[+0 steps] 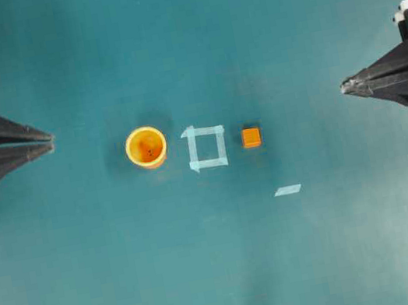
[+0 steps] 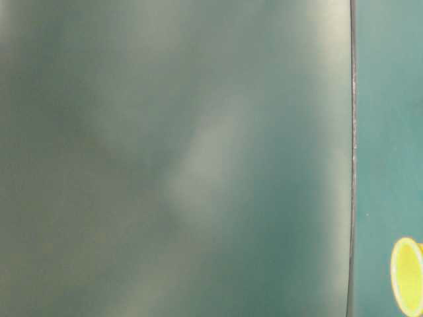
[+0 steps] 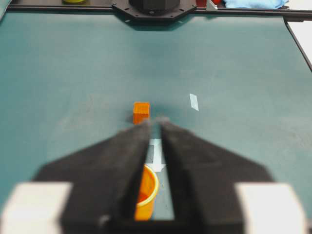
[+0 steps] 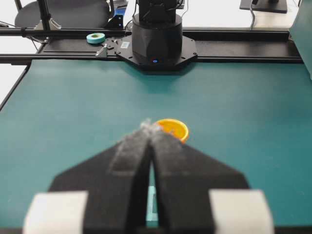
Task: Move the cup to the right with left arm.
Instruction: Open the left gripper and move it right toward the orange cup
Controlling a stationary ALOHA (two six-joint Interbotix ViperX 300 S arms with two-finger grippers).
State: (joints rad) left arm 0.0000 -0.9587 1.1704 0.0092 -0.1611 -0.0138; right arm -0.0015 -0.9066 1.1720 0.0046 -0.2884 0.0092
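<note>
On the teal surface (image 1: 226,275) in the overhead view, the cup (image 1: 146,147) stands upright left of centre, just left of a square of pale tape (image 1: 206,146), with a small orange cube (image 1: 251,137) just right of that square and a loose tape strip (image 1: 287,190) lower right. The left hand (image 1: 52,141) sits at the left edge, well apart from the cup, its jaws slightly parted and holding nothing. The right hand (image 1: 342,86) rests at the right edge, its jaws pressed together and holding nothing. In the table-level view, a blurred grey-green mass fills most of the frame, and only part of the cup's yellow rim shows at the lower right. In the left wrist view, a narrow gap between the fingers shows the cup below and the cube beyond the tips. In the right wrist view, the closed fingers point at the cup beyond their tips.
</note>
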